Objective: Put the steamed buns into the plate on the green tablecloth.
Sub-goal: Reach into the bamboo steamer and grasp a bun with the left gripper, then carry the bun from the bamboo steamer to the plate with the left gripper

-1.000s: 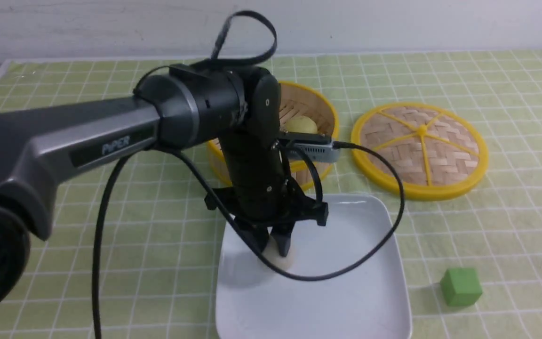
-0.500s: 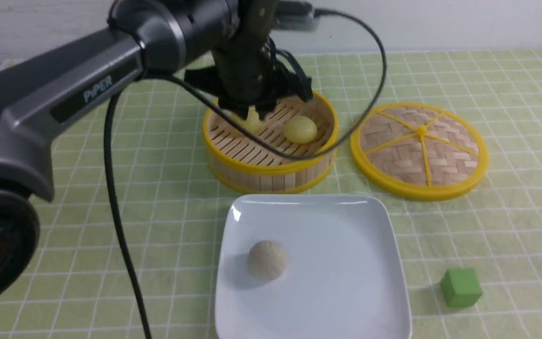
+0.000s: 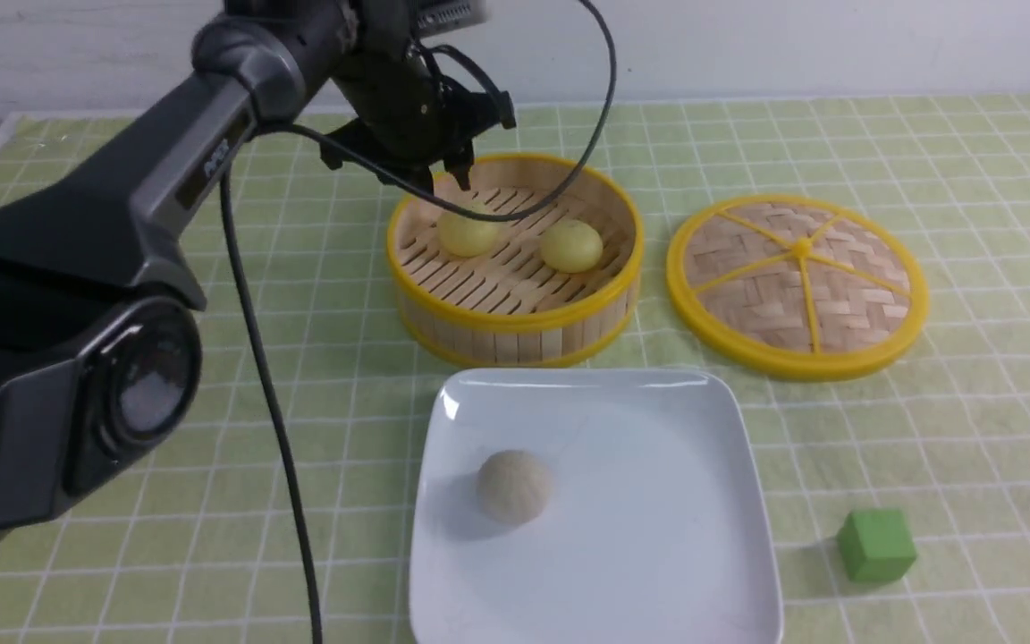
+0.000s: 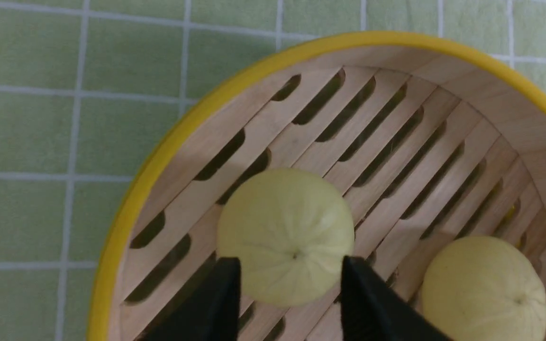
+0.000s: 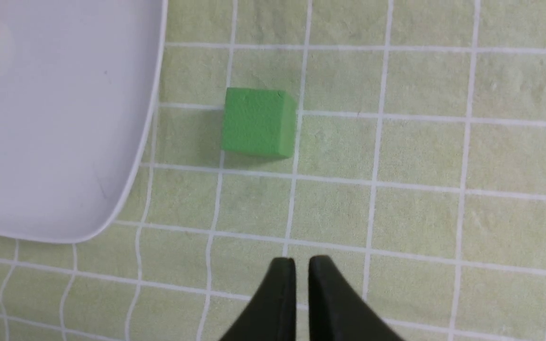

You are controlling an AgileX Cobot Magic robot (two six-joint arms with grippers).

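Observation:
Two pale yellow steamed buns (image 3: 468, 234) (image 3: 571, 245) lie in the bamboo steamer (image 3: 515, 322). An off-white bun (image 3: 513, 486) lies on the white square plate (image 3: 649, 546), which rests on the green tablecloth (image 3: 971, 429). My left gripper (image 3: 449, 181) is open and hovers just above the left yellow bun at the steamer's back left. In the left wrist view the gripper (image 4: 291, 267) has its black fingers on either side of that bun (image 4: 285, 227), and the other yellow bun (image 4: 484, 289) is beside it. My right gripper (image 5: 302, 265) is shut and empty over the cloth, near the plate's corner (image 5: 55, 118).
The round woven steamer lid (image 3: 797, 282) with its yellow rim lies to the right of the steamer. A green cube (image 3: 875, 544) sits on the cloth right of the plate; it also shows in the right wrist view (image 5: 259, 122). The left arm's cable hangs over the steamer.
My left gripper has left the off-white bun on the plate, risen and swung back to the steamer. It now stands over the left yellow bun. The right arm has not moved.

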